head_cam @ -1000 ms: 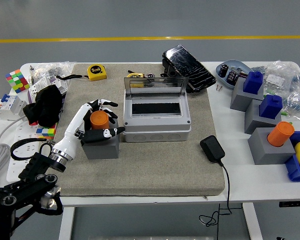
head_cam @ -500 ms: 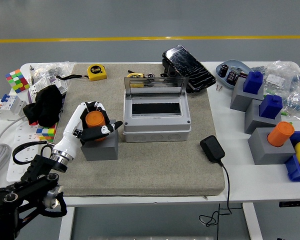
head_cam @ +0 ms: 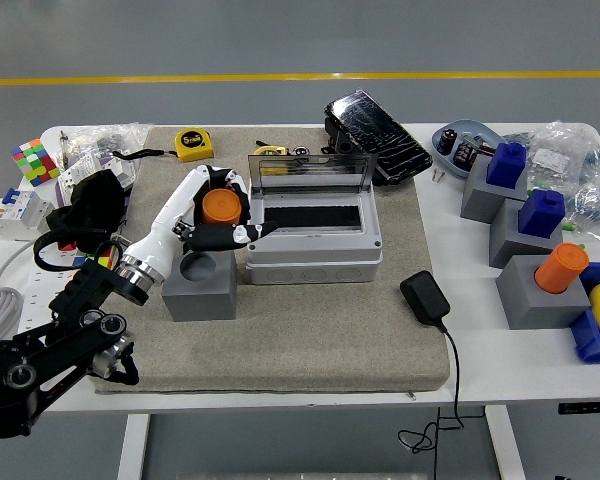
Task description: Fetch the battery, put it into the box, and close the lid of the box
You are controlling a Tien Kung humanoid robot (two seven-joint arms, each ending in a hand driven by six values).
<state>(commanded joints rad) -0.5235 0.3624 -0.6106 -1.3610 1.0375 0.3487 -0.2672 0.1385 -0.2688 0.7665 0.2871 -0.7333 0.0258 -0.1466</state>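
My left hand (head_cam: 216,213) is shut on an orange cylindrical battery (head_cam: 221,206) and holds it in the air just left of the grey box (head_cam: 313,255). The box stands mid-mat with its clear lid (head_cam: 311,168) tilted up at the back and its dark inside showing. Below the hand stands a grey block (head_cam: 200,288) with an empty round socket on top. The right arm is out of view.
More grey blocks with blue and orange batteries (head_cam: 561,267) stand at the right. A black adapter (head_cam: 424,297) with a cable lies right of the box. A yellow tape measure (head_cam: 192,145) and a black case (head_cam: 376,136) lie behind. Clutter fills the left edge.
My left hand closed on the orange battery, lifted it out of the grey block's socket and carried it up and right toward the box.
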